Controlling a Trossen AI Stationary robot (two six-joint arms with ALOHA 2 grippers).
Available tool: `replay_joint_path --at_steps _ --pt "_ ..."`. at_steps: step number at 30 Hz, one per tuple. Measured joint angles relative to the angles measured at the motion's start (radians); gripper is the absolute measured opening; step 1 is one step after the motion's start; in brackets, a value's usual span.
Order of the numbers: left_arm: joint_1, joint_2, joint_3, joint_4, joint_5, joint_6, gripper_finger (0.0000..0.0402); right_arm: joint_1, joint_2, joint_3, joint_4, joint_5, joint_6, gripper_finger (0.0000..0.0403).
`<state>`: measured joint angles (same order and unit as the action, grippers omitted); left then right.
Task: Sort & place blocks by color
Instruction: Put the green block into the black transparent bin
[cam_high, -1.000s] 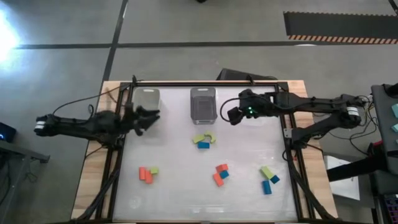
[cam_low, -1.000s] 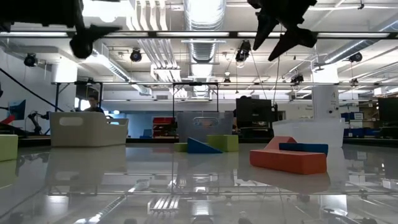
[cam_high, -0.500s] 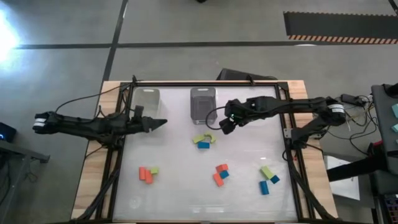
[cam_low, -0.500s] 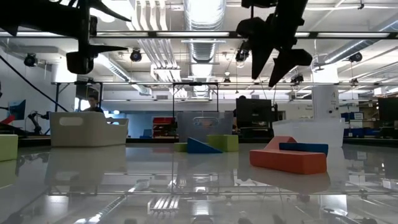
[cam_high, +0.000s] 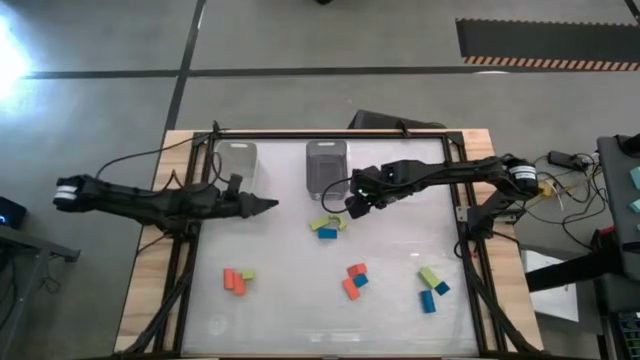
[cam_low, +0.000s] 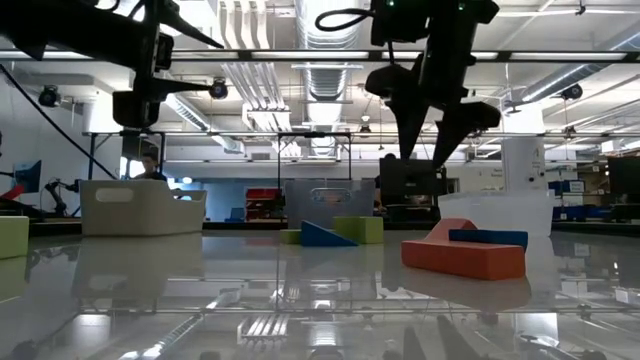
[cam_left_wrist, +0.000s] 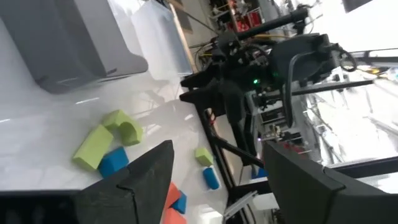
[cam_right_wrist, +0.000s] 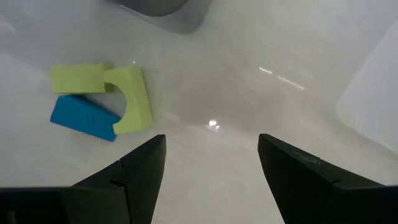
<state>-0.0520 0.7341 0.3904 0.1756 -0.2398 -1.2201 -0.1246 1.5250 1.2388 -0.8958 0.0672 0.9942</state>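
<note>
Small blocks lie flat on the white table in four clusters: two lime green and a blue one (cam_high: 328, 225) at the centre, orange-red with green (cam_high: 236, 280) near left, orange-red with blue (cam_high: 354, 281) near centre, green with blue (cam_high: 432, 288) near right. My right gripper (cam_high: 355, 203) hovers open just right of and beyond the centre cluster; its wrist view shows the green arch block (cam_right_wrist: 132, 99) and the blue block (cam_right_wrist: 84, 118) ahead of the fingers. My left gripper (cam_high: 263, 205) hangs open above the table, left of that cluster (cam_left_wrist: 107, 144).
Plastic bins stand along the far side: one far left (cam_high: 237, 160), one at the centre (cam_high: 326, 165), one further right. A black frame (cam_high: 330, 132) borders the table. In the low view the right gripper (cam_low: 430, 125) hangs well above the blocks (cam_low: 465, 255).
My right gripper has moved toward the table's left and near edge and come down, from beside the centre bin to the green and blue cluster. My left gripper has reached toward the table's right and slightly nearer, turning as it went. No block has moved.
</note>
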Motion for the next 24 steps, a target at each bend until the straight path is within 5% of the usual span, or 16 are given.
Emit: replay_joint_path --at_steps 12,24 --pt "0.005 0.128 0.041 0.001 -0.005 0.034 0.0117 0.023 0.033 0.001 0.262 -0.102 0.017 0.0247" --pt "0.033 0.031 0.06 0.093 -0.085 0.209 0.0106 0.039 0.232 0.141 0.239 -0.102 -0.068 0.0247"
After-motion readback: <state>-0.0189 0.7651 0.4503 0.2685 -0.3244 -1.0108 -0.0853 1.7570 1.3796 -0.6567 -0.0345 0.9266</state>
